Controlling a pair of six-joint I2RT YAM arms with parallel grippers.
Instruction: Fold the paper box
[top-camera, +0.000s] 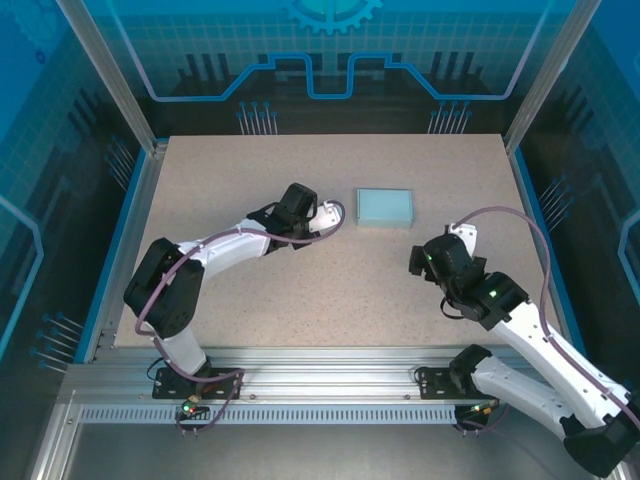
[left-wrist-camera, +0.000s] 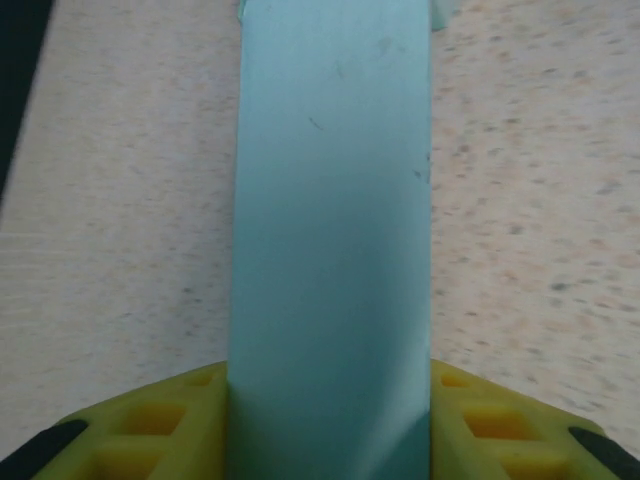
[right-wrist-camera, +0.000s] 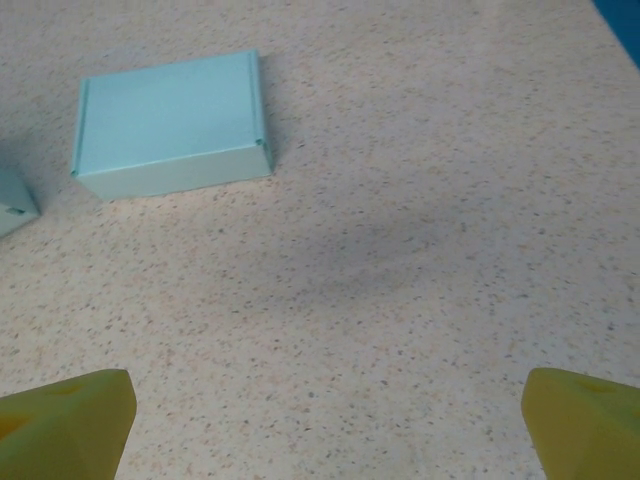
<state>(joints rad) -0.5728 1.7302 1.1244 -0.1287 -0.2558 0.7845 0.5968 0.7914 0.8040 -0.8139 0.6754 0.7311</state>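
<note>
Though judged flimsy, a pale blue cardboard panel (left-wrist-camera: 330, 220) is clamped in the left gripper (left-wrist-camera: 330, 410).
Edges are best gripped; the right gripper (right-wrist-camera: 320, 420) is parted.

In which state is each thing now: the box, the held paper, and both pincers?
box: folded shut, flat on the table, touched by no pincer.
blue paper piece: clamped in the left pincer.
left pincer: shut on the blue paper piece.
right pincer: open, holding nothing, above the table.

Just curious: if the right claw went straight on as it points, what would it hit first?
Probably the table; the right gripper, open, seems to aim beside the blue box, not at it.
</note>
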